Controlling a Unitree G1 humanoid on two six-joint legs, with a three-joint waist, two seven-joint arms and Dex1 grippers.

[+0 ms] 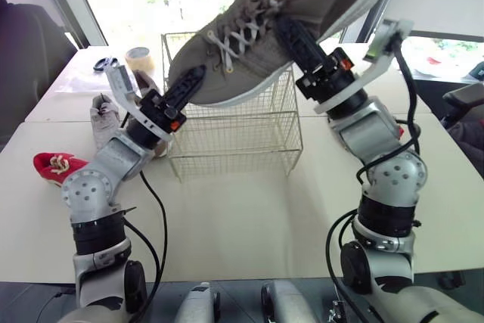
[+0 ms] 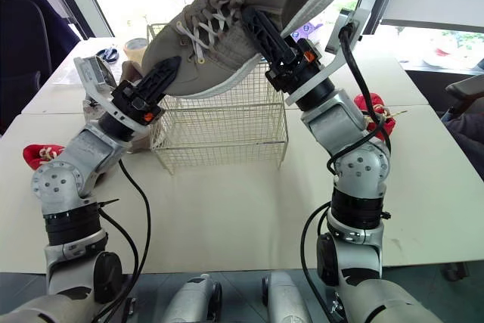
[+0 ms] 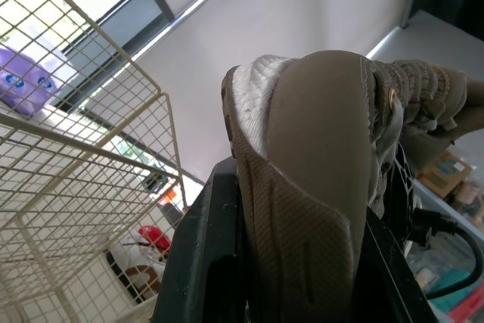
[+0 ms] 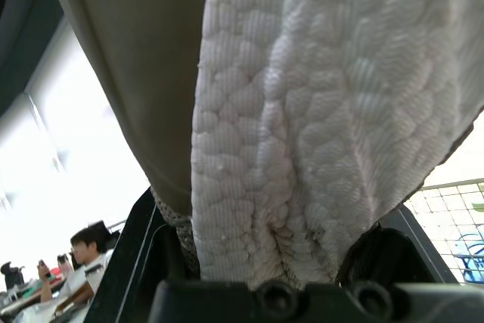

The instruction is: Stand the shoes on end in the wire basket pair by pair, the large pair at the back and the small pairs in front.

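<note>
A large grey-brown sneaker (image 1: pixel 249 51) with white laces and a white sole hangs tilted above the wire basket (image 1: pixel 234 141), toe down towards the left. My left gripper (image 1: pixel 185 88) is almost shut beside its toe (image 3: pixel 318 172), which rests against the outside of the two black fingers. Further up, my right gripper (image 1: pixel 291 32) is shut on the shoe's middle, with the white sole (image 4: pixel 302 111) pressed between its fingers. The matching grey sneaker (image 1: pixel 102 115) lies on the table left of the basket. One small red shoe (image 1: pixel 57 164) lies at the far left, another red shoe (image 2: pixel 374 111) to the right behind my right arm.
The basket stands in the middle of the white table (image 1: pixel 242 217). A tape roll (image 1: pixel 138 58) and scissors (image 1: pixel 106 63) lie at the back left. A person (image 4: pixel 87 251) sits far off in the right wrist view.
</note>
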